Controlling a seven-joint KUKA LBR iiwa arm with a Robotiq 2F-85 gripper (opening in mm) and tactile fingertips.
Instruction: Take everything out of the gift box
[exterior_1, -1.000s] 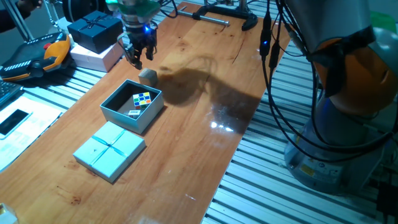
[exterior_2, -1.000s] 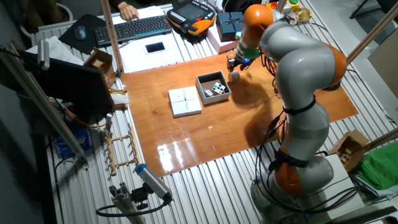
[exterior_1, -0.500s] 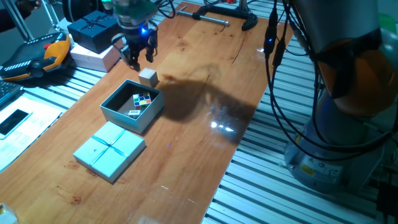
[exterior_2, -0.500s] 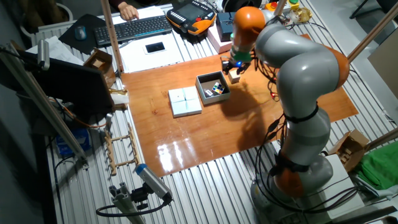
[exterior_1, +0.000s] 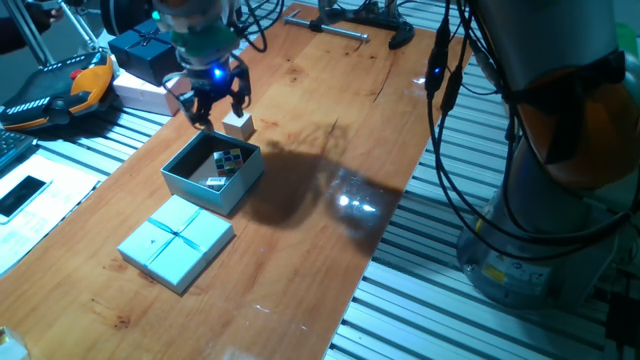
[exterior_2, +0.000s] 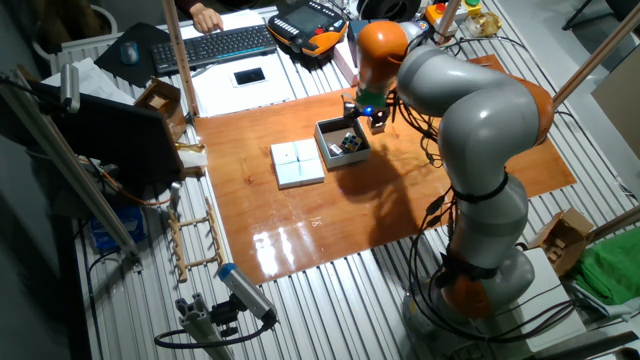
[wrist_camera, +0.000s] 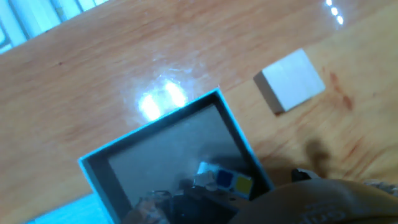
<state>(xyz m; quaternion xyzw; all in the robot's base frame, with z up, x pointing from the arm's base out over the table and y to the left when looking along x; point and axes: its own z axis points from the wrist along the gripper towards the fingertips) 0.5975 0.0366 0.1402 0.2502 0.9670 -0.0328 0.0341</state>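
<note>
A wooden table (exterior_1: 330, 150) carries the work. The gripper (exterior_1: 212, 100) hangs with fingers spread, holding nothing, above the far rim of the gift box (exterior_1: 213, 172). The puzzle cube (exterior_1: 229, 160) lies inside: probably light, rigid and smooth, so grip opposite flat faces. The tan block (wrist_camera: 290, 79) sits just outside the box. The hand view and the fixed views show the box floor.

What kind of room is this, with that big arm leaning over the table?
Probably a robotics lab or workshop: a wooden table on metal rails, a keyboard on a desk beside it, and an orange handheld controller lying nearby.
</note>
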